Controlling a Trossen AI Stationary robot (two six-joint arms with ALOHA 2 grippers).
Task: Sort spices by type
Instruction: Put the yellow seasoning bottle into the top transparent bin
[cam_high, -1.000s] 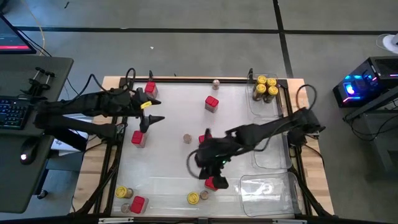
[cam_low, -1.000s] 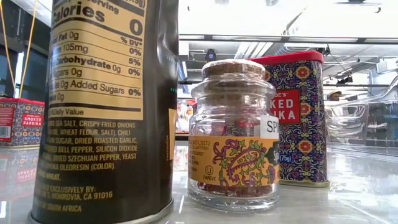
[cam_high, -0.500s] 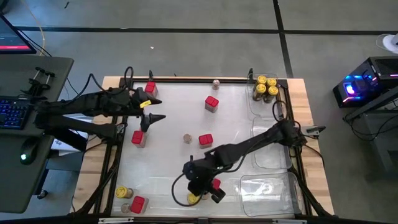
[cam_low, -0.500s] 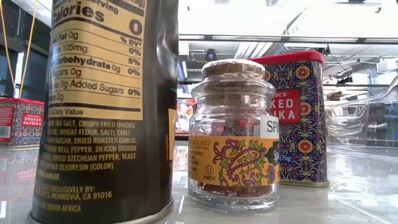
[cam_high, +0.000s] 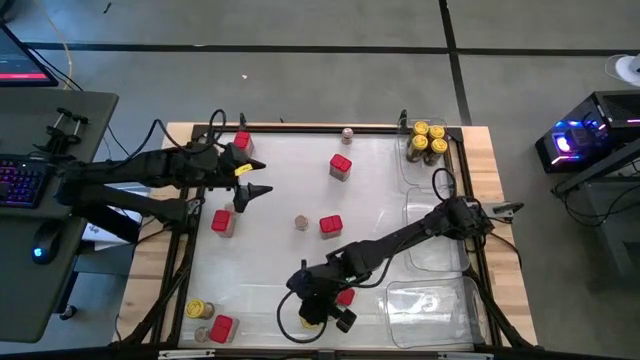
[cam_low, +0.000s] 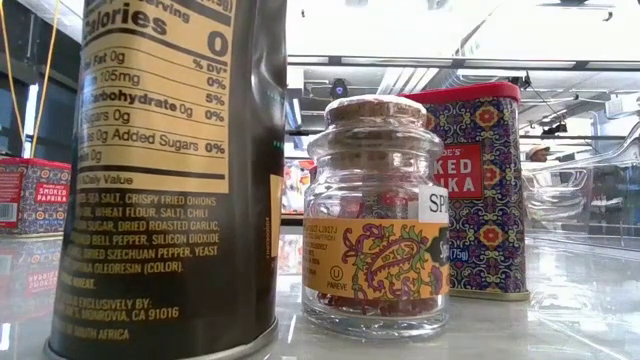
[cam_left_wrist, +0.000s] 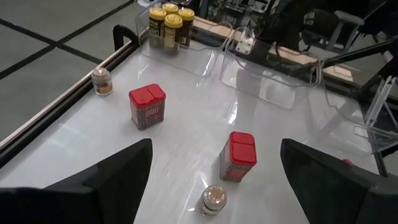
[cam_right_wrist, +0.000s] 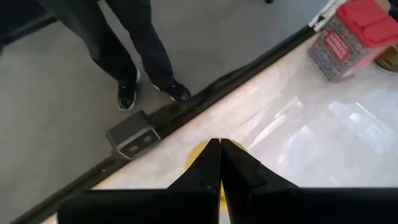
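Spices stand scattered on the white table top. Red tins (cam_high: 340, 165) (cam_high: 331, 226) (cam_high: 222, 222) stand mid-table, and small grey-topped jars (cam_high: 300, 222) (cam_high: 347, 135) stand among them. Several yellow-lidded jars (cam_high: 428, 142) fill a clear tray at the far right. My right gripper (cam_high: 316, 312) is shut and points down over a yellow-lidded jar (cam_right_wrist: 198, 155) near the front edge, beside a red tin (cam_high: 346, 296). My left gripper (cam_high: 247, 183) hangs open above the table's far left and holds nothing. My right gripper's shut fingertips (cam_right_wrist: 211, 155) stand in front of the yellow lid (cam_right_wrist: 196, 157) and come at it slanting from above. The fingers hide the meeting place, so I cannot tell whether they touch the lid.
A yellow-lidded jar (cam_high: 198, 310), a red tin (cam_high: 220, 327) and a small jar (cam_high: 203, 335) cluster at the front left corner. Two more clear trays (cam_high: 430, 305) lie along the right side. A person's legs (cam_right_wrist: 143, 50) stand on the floor beyond the near edge.
My right gripper, shut throughout, has sunk and gone toward the table's near edge and a little left. It has rolled about its own line on the way, from above the front red tin to over the yellow-lidded jar. The mid-table red tin shows again.
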